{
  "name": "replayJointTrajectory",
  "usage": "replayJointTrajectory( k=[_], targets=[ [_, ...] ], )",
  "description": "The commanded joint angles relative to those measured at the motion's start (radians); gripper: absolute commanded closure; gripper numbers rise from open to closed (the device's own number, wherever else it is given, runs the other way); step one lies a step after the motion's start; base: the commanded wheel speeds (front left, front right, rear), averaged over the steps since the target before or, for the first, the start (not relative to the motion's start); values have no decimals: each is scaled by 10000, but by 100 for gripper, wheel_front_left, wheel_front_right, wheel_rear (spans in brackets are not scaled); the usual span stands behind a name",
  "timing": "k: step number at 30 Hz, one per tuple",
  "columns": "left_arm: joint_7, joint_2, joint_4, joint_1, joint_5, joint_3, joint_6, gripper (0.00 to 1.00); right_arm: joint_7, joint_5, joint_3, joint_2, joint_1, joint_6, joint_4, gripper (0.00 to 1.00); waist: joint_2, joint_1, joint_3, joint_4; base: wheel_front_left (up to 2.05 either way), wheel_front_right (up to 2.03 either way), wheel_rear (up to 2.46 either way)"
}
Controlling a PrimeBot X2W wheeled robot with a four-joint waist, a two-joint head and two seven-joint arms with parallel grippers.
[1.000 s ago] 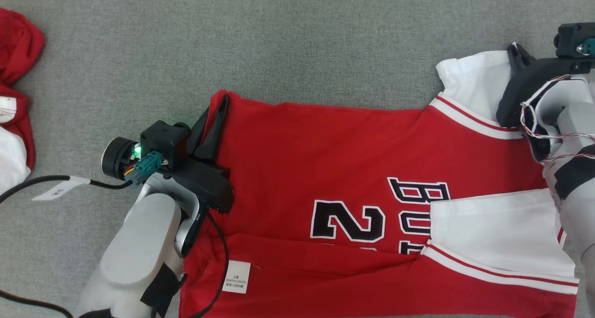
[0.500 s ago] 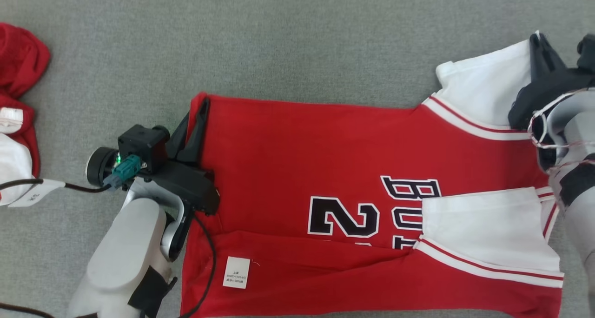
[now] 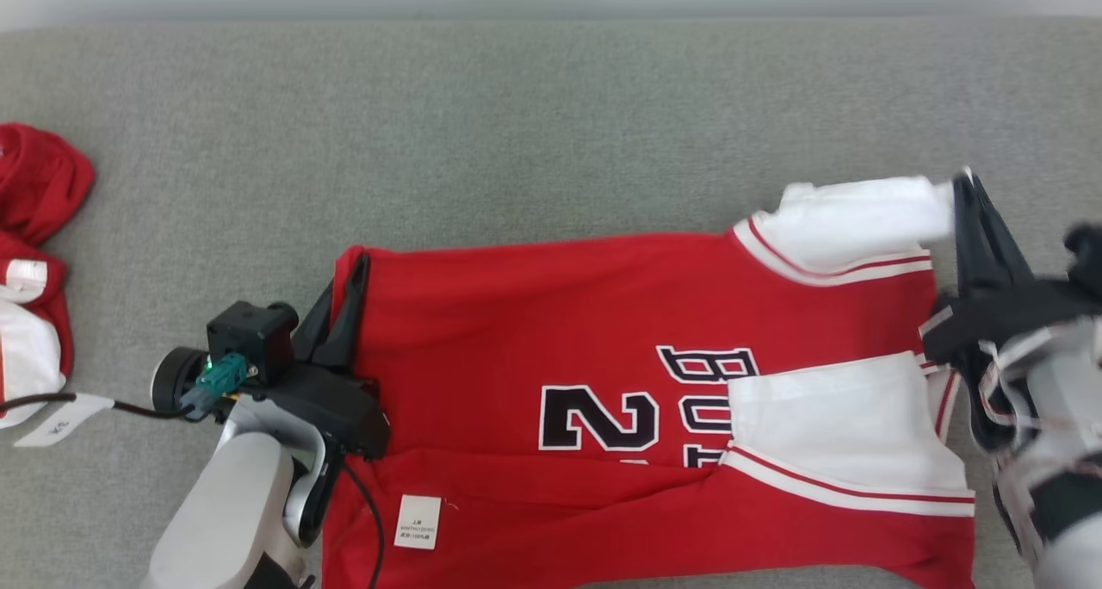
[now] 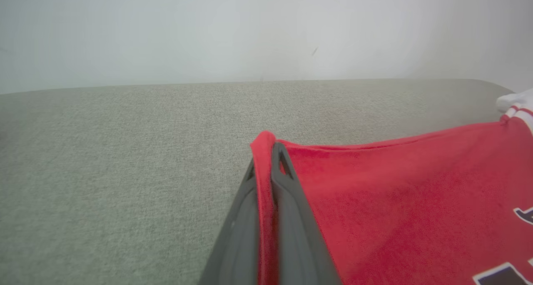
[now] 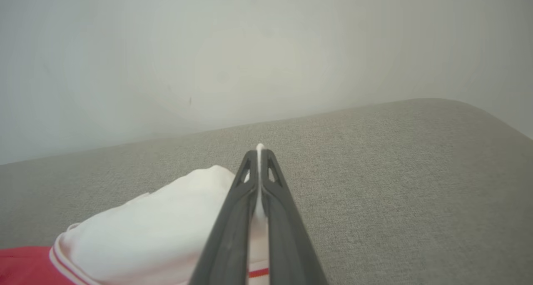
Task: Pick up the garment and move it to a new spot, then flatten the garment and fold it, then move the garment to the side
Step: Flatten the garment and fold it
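Setting: a plain robot test station, lab type. Indicators: worktop (image 3: 551,124) covered in grey woven fabric; blank pale wall (image 4: 266,26) directly behind it; black cable (image 3: 131,409) with a marked paper tag (image 3: 62,418) lying on the fabric; a heap of red-and-white clothing (image 3: 39,184) at the left edge

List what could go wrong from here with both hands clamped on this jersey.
1. The right hand pinches only the very edge of the white sleeve; a pull may slip it free.
2. The left hand grips just a corner of the red jersey, so lifting could sag the middle.
3. The left arm's cable lies across the hem and may drag it.
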State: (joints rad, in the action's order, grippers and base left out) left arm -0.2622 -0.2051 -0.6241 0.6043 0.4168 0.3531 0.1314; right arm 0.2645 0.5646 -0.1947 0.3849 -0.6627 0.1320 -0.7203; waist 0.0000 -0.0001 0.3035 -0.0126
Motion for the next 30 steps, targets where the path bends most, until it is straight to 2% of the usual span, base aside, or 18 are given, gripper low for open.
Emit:
replayJointTrajectory(
  k=[1,7,12,23,30],
  targets=[
    [-10,-72,99,-240,51,-56,-22,100,16,214,191,40,679,-19,538,100,0,1,-254,-193,0,0,0],
    [-10,-126,317,-603,51,-159,-22,100,18,922,592,-198,2716,-18,2562,100,0,1,-432,-277,0,0,0],
    [-10,-209,789,-970,-35,-301,-22,100,17,1228,690,-388,3942,-18,3701,100,0,1,-598,-390,0,0,0],
    [-10,-359,2632,-2615,-829,-557,-22,100,19,1394,1105,-537,5129,-18,4199,100,0,1,-934,-449,0,0,0],
    [-10,-273,3005,-3294,-929,-495,-22,100,19,1333,1086,-569,5457,-18,4095,100,0,1,-1173,-396,0,0,0]
  ],
)
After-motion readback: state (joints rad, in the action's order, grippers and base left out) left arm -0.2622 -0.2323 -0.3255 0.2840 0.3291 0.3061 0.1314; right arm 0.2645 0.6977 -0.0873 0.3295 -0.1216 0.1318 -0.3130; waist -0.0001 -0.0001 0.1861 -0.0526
